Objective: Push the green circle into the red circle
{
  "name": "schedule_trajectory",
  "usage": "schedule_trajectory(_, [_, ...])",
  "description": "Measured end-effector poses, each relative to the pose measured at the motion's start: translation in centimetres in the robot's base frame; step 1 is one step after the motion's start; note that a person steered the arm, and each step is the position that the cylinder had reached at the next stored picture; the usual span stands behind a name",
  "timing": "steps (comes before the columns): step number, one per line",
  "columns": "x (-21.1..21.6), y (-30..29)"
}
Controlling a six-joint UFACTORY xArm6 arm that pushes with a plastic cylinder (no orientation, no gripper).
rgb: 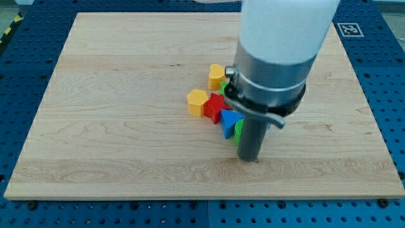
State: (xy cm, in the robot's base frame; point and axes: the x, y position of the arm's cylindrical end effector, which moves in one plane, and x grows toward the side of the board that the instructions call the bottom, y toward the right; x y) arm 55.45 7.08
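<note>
Several small blocks lie packed together near the middle of the wooden worktop (pixel 114 95) you see here. Going from the view's left, first comes a yellow hexagonal block (pixel 197 101), touching a red block (pixel 215 106) whose shape you cannot tell surely. Above them is a second yellow block (pixel 216 75), with a small piece of green block (pixel 224 86) just beside it, mostly hidden by the arm. Next is a blue triangle block (pixel 230 122), and a green block (pixel 238 131) pressed against the rod. My tip (pixel 249 159) stands just below and right of this green block, touching it. The arm carries no jaws, so they are out of sight.
</note>
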Motion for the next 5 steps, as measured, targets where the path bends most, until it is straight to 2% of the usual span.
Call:
schedule_trajectory(1, [-3.2,0.1])
schedule_trajectory(3, [-5.7,0.2])
schedule_trajectory(4, [-8.8,0.2])
schedule_trajectory(5, [-8.6,0.2])
